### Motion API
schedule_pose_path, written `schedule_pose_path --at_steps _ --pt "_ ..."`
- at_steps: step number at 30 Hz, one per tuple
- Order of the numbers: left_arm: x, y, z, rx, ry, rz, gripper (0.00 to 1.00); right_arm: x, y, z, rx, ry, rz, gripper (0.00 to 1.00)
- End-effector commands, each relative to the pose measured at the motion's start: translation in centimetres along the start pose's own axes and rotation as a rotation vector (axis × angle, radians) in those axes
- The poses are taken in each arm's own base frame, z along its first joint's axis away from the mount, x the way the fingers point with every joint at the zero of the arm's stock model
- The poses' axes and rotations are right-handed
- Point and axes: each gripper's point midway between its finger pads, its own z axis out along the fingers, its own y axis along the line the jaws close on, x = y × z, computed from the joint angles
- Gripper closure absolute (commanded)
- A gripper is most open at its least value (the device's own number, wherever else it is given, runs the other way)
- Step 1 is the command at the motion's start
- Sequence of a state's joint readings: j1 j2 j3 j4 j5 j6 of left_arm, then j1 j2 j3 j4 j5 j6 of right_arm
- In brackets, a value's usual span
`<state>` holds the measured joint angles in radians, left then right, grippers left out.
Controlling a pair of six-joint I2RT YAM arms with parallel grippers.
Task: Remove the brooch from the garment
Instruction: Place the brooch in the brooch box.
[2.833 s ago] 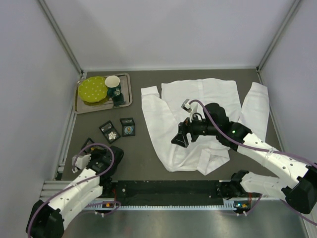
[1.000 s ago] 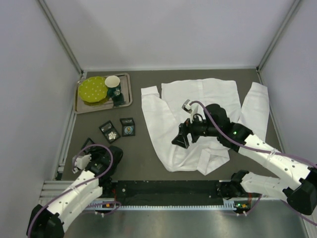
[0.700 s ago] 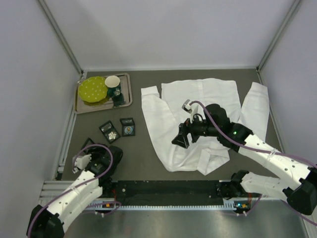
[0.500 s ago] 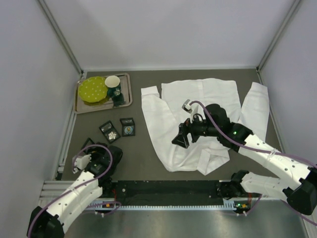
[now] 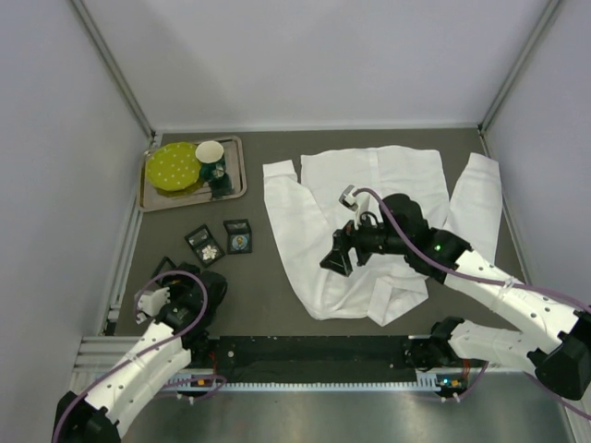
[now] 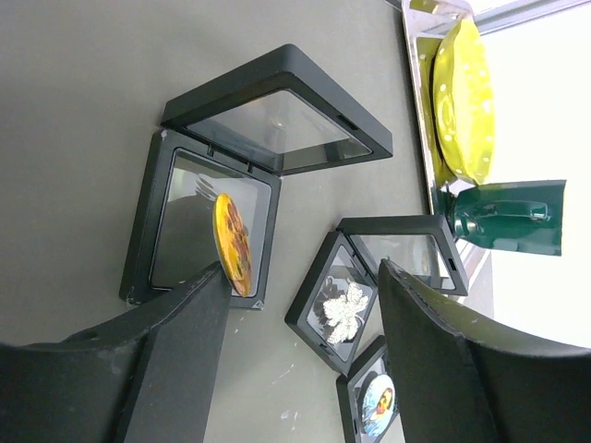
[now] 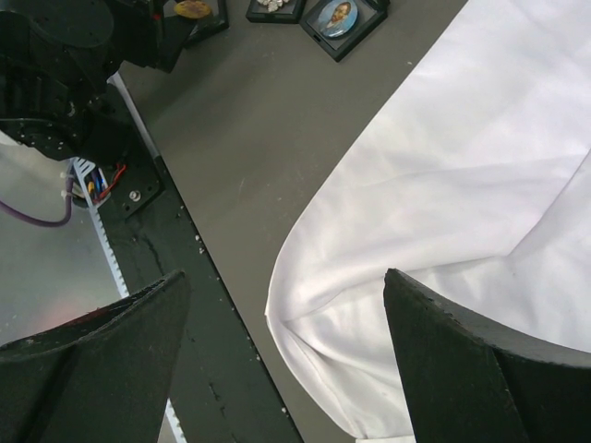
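The shirt (image 5: 369,198) lies spread flat on the right half of the table (image 5: 268,295), a sleeve out to either side. The right gripper (image 7: 286,277) hovers over the shirt's left edge with its jaws wide apart and nothing between them. Below it are only white cloth and bare table.

The brooch (image 6: 233,242), an orange-yellow oval, is off the shirt. It sits in an open black case (image 6: 185,231) near the table's front-left corner, well apart from the cloth, with the lid (image 6: 277,111) hinged up. The left gripper (image 6: 303,275) is right at this case, jaws apart and holding nothing. The tip of its left finger (image 6: 175,351) is just beside the brooch's lower end — whether they touch cannot be told.

Two more cases lie a little farther back, one with a silver leaf (image 6: 346,312) and one with a small portrait (image 6: 377,403). Behind them a tray (image 5: 236,152) carries a yellow plate (image 5: 174,166) and a green cup (image 5: 212,161).
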<state>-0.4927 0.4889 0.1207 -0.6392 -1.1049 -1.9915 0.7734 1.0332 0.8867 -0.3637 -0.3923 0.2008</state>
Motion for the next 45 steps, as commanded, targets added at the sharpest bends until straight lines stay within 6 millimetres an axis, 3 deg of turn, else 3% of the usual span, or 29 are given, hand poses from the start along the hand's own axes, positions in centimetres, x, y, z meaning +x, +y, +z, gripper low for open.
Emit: schedule_pose_path --at_steps 1,14,29,39,45 --pt "-0.9 3.0 0.6 -0.079 -0.038 -0.253 0.3 -2.3 1.1 -0.7 -0.015 -0.069 -0.051 0.16" --pt "0.3 2.8 0.3 -0.107 0.022 -0.305 0.3 -2.5 1.3 -0.8 -0.018 -0.072 -0.051 0.16" --pt "-0.5 2.7 0.5 -0.089 -0.019 -0.281 0.3 -2.4 1.3 -1.0 -0.012 -0.078 -0.058 0.15" --pt "-0.1 1.8 0.2 -0.076 0.023 -0.39 0.32 -2.4 1.2 -0.9 -0.007 -0.076 -0.061 0.15" --pt "0.0 2.4 0.3 -0.105 0.018 -0.377 0.33 -2.4 1.1 -0.8 -0.003 -0.076 -0.059 0.15"
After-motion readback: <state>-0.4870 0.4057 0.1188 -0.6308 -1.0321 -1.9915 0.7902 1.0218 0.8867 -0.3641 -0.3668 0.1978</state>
